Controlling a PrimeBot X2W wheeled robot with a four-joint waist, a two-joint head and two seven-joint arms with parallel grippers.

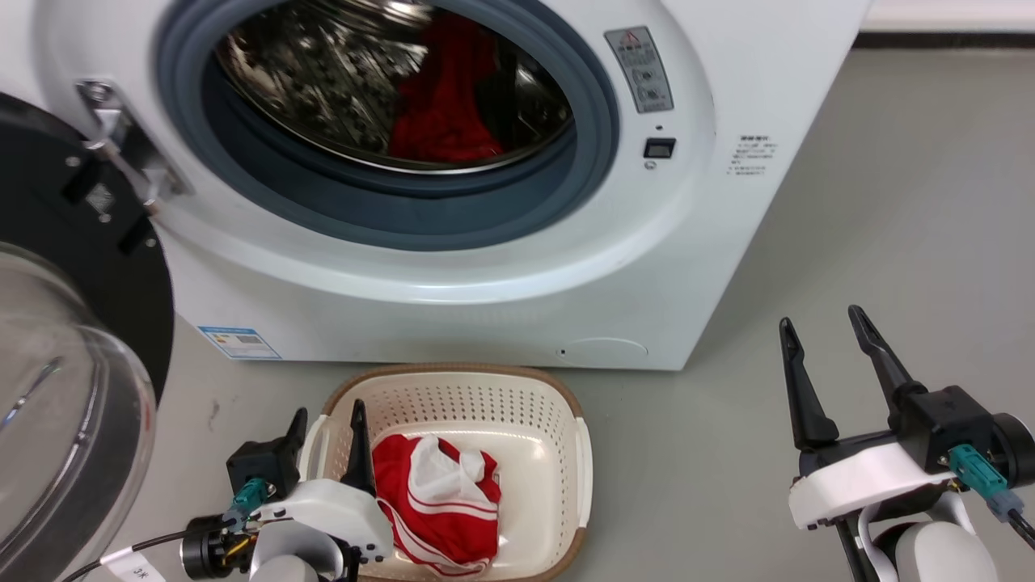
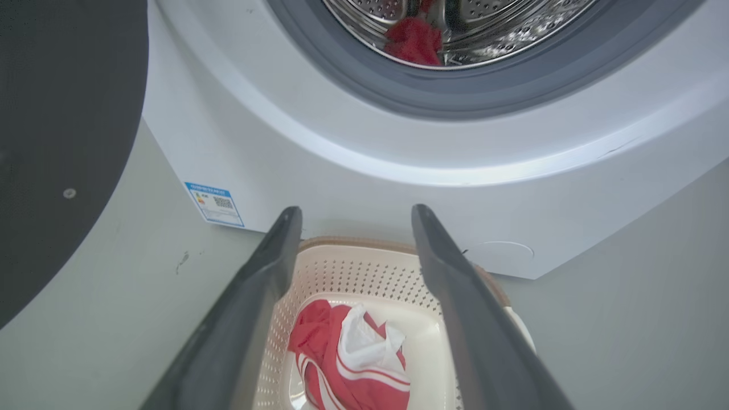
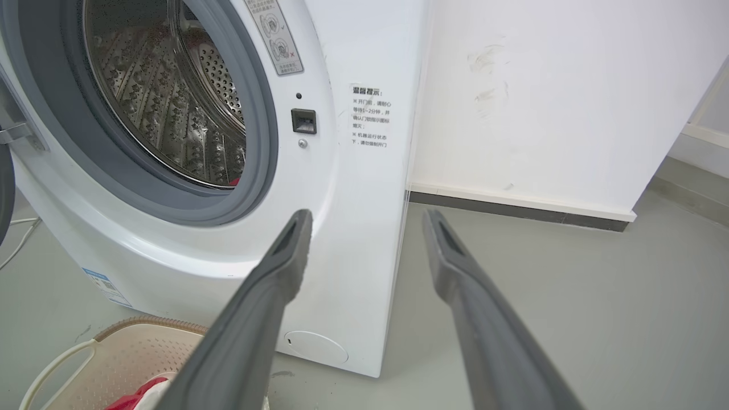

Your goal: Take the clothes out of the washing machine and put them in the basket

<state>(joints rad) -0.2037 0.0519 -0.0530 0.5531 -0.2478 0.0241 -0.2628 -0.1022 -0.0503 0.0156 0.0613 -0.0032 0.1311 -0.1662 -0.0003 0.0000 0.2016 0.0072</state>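
Observation:
The white washing machine (image 1: 453, 275) has its porthole open, and a plain red garment (image 1: 443, 97) lies inside the steel drum; the left wrist view shows that garment (image 2: 413, 40) too. On the floor before it stands the cream basket (image 1: 558, 412), holding the red and white striped garment (image 1: 437, 501). My left gripper (image 1: 327, 420) is open above the basket's left rim, nothing between its fingers; its wrist view looks down on the striped garment (image 2: 353, 359) in the basket (image 2: 342, 273). My right gripper (image 1: 821, 327) is open and empty, off to the right of the machine.
The black-framed glass door (image 1: 57, 404) hangs open at the left, close to my left arm. Grey floor (image 1: 889, 242) stretches to the right of the machine. A white wall with a dark skirting (image 3: 512, 205) stands behind it.

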